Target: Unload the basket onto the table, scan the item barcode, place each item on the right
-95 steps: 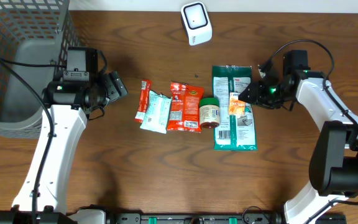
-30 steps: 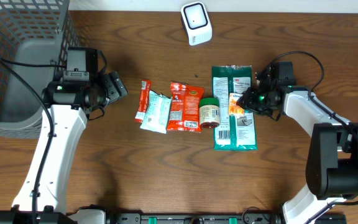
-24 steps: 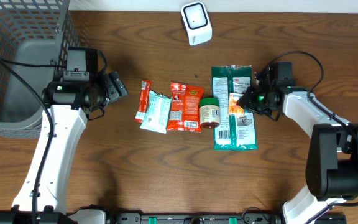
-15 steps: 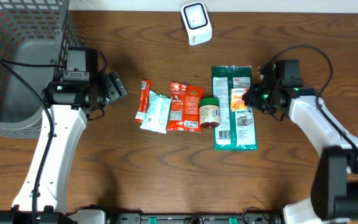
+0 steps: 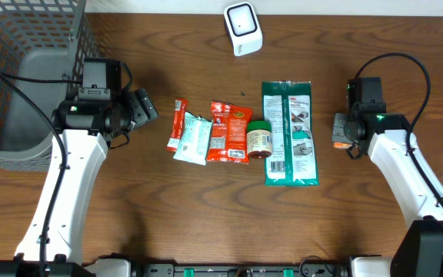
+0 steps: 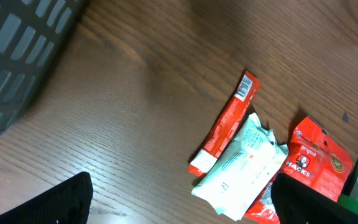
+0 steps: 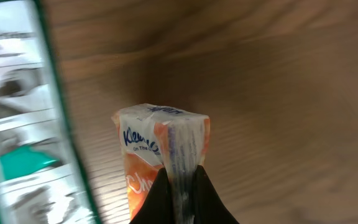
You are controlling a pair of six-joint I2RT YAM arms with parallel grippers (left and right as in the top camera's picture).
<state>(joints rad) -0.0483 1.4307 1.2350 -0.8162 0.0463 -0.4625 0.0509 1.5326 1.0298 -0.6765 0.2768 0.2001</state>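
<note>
Right wrist view: right fingers (image 7: 156,202) clench the tissue pack (image 7: 160,146) by its seam; it looks light, soft and slippery. Left fingers (image 6: 61,202) open.

In my right wrist view, the orange-and-white plastic tissue pack (image 7: 160,149) runs off the bottom edge, its lower end hidden behind my right gripper (image 7: 180,180). The large green foil pouch (image 7: 17,124) beside it is blurred and cropped on the left. My left wrist view cuts off the red snack pouch (image 6: 319,158) at the bottom.

Dark wood surface (image 5: 206,208), matt, visible grain. Orange tissue pack (image 7: 160,146): glossy crinkled plastic film. Shiny plastic green pouch (image 5: 289,135). Matt grey mesh basket (image 5: 21,46).
</note>
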